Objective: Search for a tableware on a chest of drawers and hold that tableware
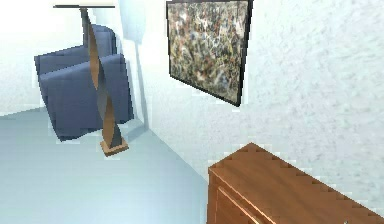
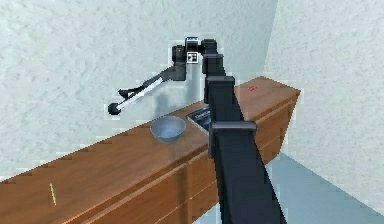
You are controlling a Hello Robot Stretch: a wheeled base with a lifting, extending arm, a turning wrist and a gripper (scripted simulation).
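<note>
The gripper [image 2: 117, 102] points toward the arm side view's left, its two thin fingers [image 2: 145, 85] slanting down from the dark body against the pale wall [image 2: 60, 60]. Only bare wall lies behind the fingertips, so the gripper holds nothing; how the fingers are set cannot be told. Beside the body stand the two small white squares [image 2: 185, 55], and from there the arm [image 2: 235, 150] runs as a dark square bar down to the picture's bottom edge.

Lower in the picture than the fingertips and a little to their right, a grey-blue bowl [image 2: 168, 129] sits upright on the top of the chest of drawers [image 2: 110, 165]. The fingertips are apart from the bowl, but whether the gripper is above it or beyond it cannot be told. Just right of the bowl lies a dark flat thing [image 2: 199, 118], partly hidden by the arm. Farther right on the same brown top is a small red thing [image 2: 250, 88], and far to the left lies a thin yellow stick [image 2: 52, 192].

In the forward view, a brown wooden corner [image 1: 280, 190] fills the lower right against the wall. A dark-framed painting [image 1: 208, 50] hangs above it. Farther off, a blue armchair [image 1: 70, 95] stands on the pale floor [image 1: 100, 185], with a twisted wooden stand [image 1: 100, 90] in front of it.
</note>
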